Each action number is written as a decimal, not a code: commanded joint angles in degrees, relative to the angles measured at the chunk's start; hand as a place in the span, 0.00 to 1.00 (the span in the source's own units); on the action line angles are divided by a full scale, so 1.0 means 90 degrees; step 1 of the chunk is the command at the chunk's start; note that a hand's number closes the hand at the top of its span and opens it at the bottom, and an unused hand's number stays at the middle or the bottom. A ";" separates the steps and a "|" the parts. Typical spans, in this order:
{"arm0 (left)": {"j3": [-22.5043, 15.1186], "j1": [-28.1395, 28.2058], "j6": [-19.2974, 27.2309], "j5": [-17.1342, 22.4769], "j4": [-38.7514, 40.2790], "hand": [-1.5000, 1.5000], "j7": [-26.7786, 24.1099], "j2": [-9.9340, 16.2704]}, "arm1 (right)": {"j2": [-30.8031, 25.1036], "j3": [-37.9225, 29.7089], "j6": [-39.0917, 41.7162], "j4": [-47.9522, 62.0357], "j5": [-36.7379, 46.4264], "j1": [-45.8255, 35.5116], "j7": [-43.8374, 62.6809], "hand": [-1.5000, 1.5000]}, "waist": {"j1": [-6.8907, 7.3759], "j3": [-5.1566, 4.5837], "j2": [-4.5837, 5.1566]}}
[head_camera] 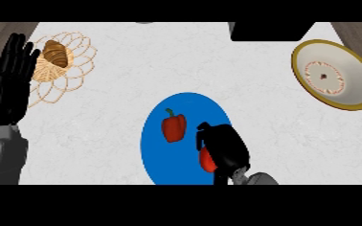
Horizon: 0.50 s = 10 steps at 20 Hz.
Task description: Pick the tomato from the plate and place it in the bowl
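A blue plate lies at the middle of the counter. My right hand is over its lower right part, fingers curled round a red tomato that shows only as a sliver at the hand's left edge. A red bell pepper with a green stem lies on the plate just left of the hand. The bowl, cream with a yellow rim and a patterned centre, stands at the far right. My left hand rests open at the left edge, fingers up.
A wicker basket holding a croissant sits at the upper left, beside my left hand. A dark object lies at the counter's back edge, upper right.
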 commanded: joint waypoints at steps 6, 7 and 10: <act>0.0152 0.0260 0.0022 -0.0061 -0.0010 0.50 -0.0129 -0.0006 | -0.2090 -0.1836 -0.0171 -0.0220 -0.0524 0.0437 -0.1349 1.00 | -0.0239 0.0029 0.0001; 0.0221 0.0266 0.0100 -0.0031 -0.0022 0.50 -0.0133 -0.0039 | -0.2418 -0.2252 -0.0341 0.0038 -0.0594 0.0549 -0.1460 1.00 | -0.0403 0.0048 0.0013; 0.0293 0.0262 0.0180 -0.0052 -0.0026 0.50 -0.0152 -0.0019 | -0.3041 -0.3111 -0.0296 0.0651 -0.0765 0.0588 -0.1454 1.00 | -0.0693 0.0090 0.0095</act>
